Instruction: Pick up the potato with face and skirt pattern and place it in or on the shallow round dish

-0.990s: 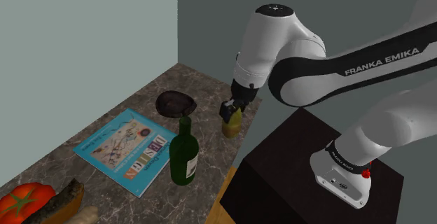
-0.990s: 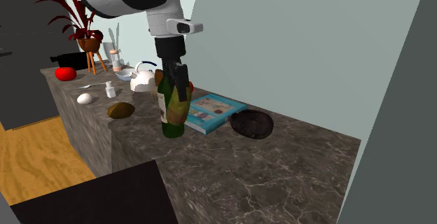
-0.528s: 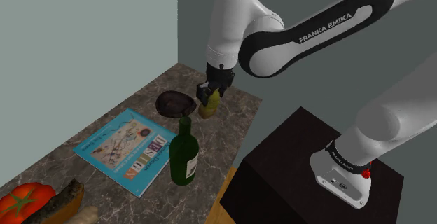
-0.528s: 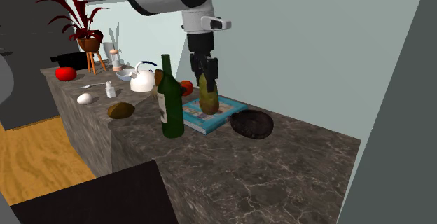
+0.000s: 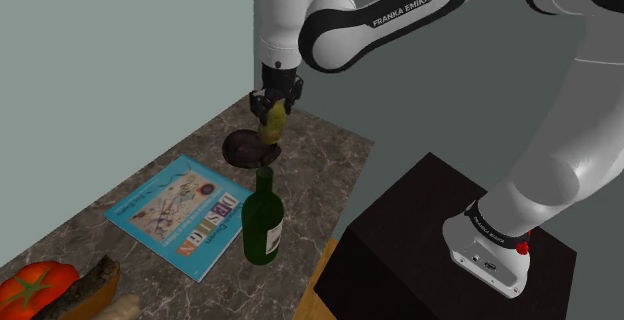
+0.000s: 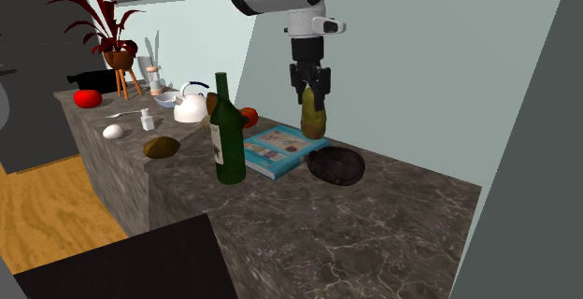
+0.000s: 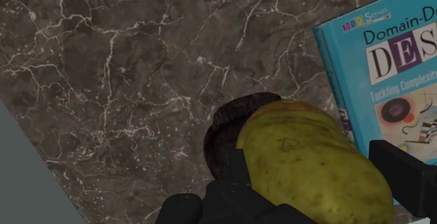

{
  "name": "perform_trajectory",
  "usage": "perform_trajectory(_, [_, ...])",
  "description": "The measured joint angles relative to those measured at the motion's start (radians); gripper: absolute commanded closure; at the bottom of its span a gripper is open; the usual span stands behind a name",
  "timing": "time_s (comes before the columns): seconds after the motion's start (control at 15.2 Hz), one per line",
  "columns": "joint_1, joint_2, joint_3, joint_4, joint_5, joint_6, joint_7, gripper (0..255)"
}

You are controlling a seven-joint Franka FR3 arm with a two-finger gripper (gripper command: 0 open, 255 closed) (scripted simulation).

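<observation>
The gripper (image 5: 271,106) is clamped on the potato (image 5: 271,125) and holds it upright in the air over the dish (image 5: 246,149). The dish lies toward the counter's (image 5: 322,168) wall edge, near the book (image 5: 178,214).

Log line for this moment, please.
phase: carry | hand: shut on potato | potato: off counter, roughly over dark round dish | next: likely lower, release
</observation>
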Motion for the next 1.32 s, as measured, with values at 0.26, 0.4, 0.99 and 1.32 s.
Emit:
perform_trajectory(0.26, [0.088,0.153,-0.065,0.219,-0.077,-0.094,-0.007,255])
perform_trajectory(0.4, [0.117,0.201,-0.085,0.286,-0.098,-0.118,-0.013,255])
perform_trajectory(0.99, [0.145,0.270,-0.125,0.277,-0.149,-0.052,0.016,255])
perform_trajectory(1.32, [0.159,0.307,-0.148,0.262,-0.179,-0.006,0.036,255])
